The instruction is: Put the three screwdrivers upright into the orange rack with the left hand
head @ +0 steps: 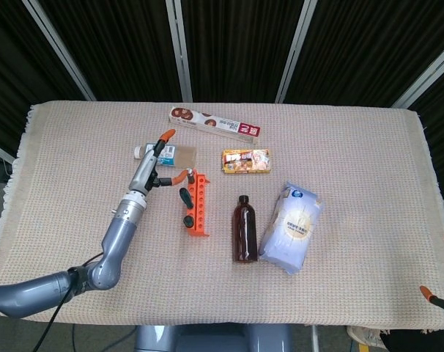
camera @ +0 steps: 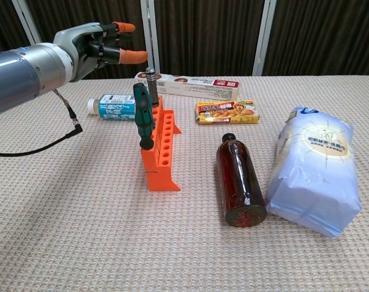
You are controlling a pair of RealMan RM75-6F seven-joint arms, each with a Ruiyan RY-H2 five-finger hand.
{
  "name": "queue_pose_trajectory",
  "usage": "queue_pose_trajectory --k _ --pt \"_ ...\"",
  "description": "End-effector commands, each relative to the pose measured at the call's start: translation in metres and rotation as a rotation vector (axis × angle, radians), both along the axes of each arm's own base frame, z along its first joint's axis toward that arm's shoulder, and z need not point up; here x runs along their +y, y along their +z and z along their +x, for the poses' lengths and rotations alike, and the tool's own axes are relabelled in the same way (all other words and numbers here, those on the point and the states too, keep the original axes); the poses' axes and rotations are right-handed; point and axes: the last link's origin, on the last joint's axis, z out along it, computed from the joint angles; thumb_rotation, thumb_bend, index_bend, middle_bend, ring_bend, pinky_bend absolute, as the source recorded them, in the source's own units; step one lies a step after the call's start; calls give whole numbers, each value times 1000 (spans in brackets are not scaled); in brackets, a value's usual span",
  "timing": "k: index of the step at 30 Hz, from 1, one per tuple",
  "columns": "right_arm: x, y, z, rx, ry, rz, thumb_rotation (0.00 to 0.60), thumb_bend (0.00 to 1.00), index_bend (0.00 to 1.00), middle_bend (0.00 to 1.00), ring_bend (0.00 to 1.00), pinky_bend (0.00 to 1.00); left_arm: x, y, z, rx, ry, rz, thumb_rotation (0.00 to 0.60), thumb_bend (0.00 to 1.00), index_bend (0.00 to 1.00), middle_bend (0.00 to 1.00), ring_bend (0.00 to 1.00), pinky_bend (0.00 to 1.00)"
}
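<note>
screwdrivers [camera: 143, 115] upright in rack [camera: 162, 152], bottle [camera: 240, 180] right.

Counted on the table [head: 75, 147]: 1 orange rack [camera: 162, 148]; 3 screwdrivers [camera: 144, 118] are seen standing upright in it, 2 w/ green-black handles, 1 w/ a grey handle [camera: 151, 81]. 1 brown bottle [camera: 239, 178] is seen lying down, 1 small white-blue bottle [camera: 114, 106] on its side. 2 boxes are counted: 1 long white-red box [camera: 200, 86], 1 flat yellow snack box [camera: 226, 112]. 1 white-blue bag [camera: 316, 169]. 2 robot hands are in view, the left and the right.
</note>
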Motion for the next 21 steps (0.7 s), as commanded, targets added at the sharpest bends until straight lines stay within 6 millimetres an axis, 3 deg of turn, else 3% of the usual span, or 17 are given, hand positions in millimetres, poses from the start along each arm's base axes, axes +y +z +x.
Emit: queue_pose_trajectory --k 1,6,8,10,15,21 --pt "0 0 0 1 3 -1 600 0 0 0 0 0 -1 10 0 2 -14 31 600 286 0 0 0 0" --pt "-2 1 2 5 10 0 600 0 0 0 0 0 -6 33 -4 50 -52 124 600 381 0 0 0 0" --pt "-6 2 4 11 25 2 600 0 0 0 0 0 -14 68 -24 211 -71 259 600 414 5 0 0 0" --pt "-9 3 7 13 35 2 600 0 0 0 0 0 -31 90 -43 345 -68 305 600 426 27 0 0 0" --pt "-15 5 12 21 62 3 600 0 0 0 0 0 -62 119 -79 571 -33 324 600 426 57 0 0 0" --pt "-24 5 23 41 113 18 600 0 0 0 0 0 -116 147 -127 755 55 319 600 430 107 0 0 0"
